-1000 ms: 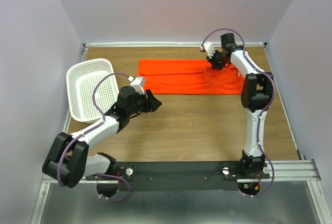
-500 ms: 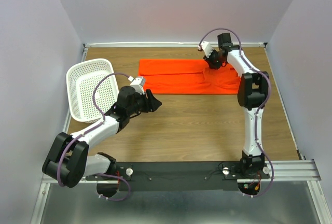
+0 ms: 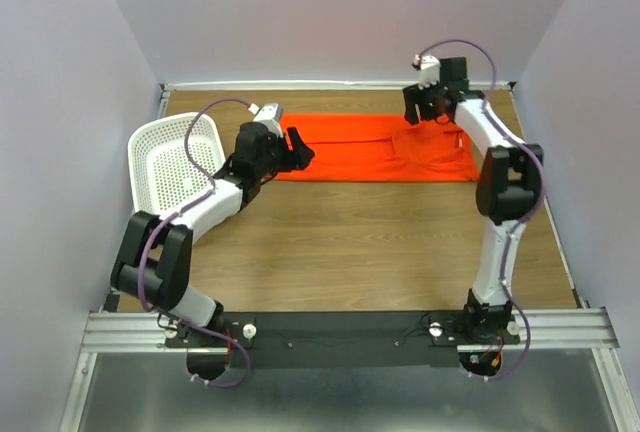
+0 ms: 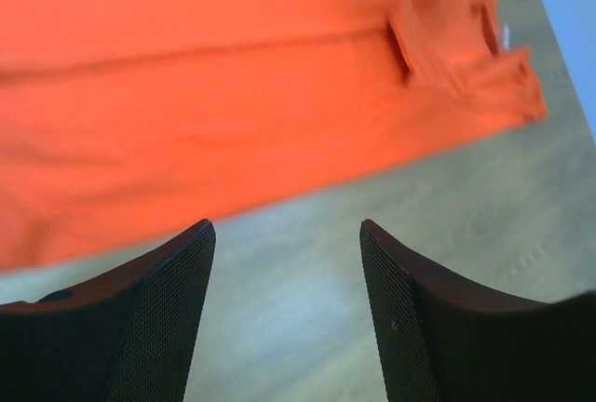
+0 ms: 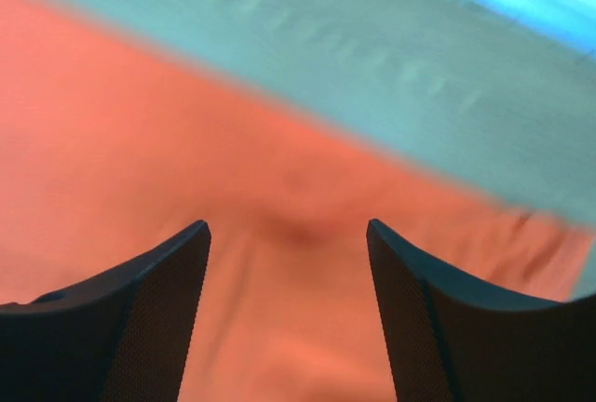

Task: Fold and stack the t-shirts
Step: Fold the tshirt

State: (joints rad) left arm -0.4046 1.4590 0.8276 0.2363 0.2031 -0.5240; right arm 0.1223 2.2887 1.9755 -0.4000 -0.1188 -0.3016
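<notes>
Left tool (image 3: 297,146) spread, empty, at left end of t-shirt (image 3: 360,148), right tool (image 3: 418,112) spread, empty, above right end

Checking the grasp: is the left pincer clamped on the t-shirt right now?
No, the left wrist view shows the left pincer open over the table, the t-shirt lying beyond its tips.

White arms (image 3: 493,252) with black joints, looping purple cables (image 3: 455,41), black textured tool fingers (image 4: 158,328).
</notes>
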